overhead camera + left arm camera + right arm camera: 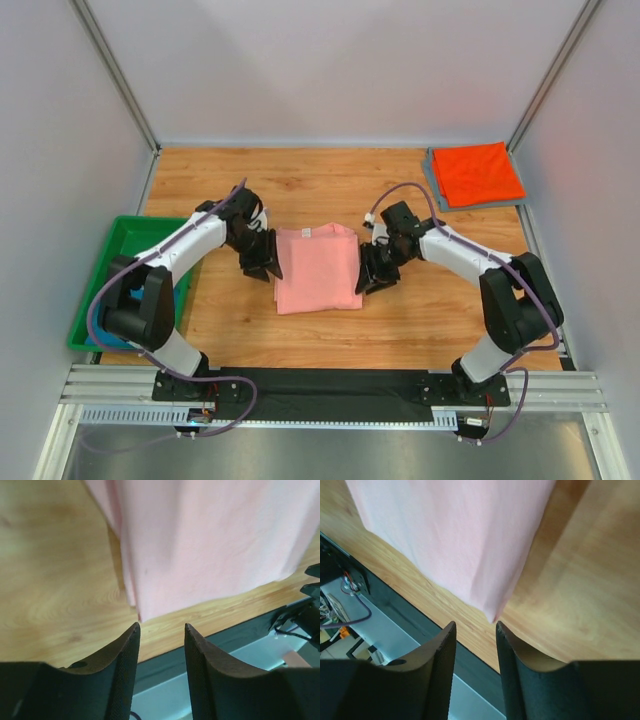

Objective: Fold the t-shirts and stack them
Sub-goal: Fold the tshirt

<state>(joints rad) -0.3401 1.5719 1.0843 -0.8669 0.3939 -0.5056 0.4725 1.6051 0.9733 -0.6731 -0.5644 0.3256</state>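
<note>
The salmon-pink t-shirt (317, 267) lies folded into a rectangle in the middle of the wooden table; it also fills the top of the left wrist view (210, 540) and the right wrist view (455, 535). My left gripper (266, 266) is open and empty at the shirt's left edge. My right gripper (372, 278) is open and empty at its right edge. The bright orange-red t-shirt (478, 172) lies folded on a grey t-shirt (432, 180) at the back right. A strip of teal-blue cloth (184, 291) shows in the bin, mostly hidden by the left arm.
A green plastic bin (118, 262) stands at the table's left edge under the left arm. A black rail (320, 385) runs along the near edge. Grey walls enclose the table on three sides.
</note>
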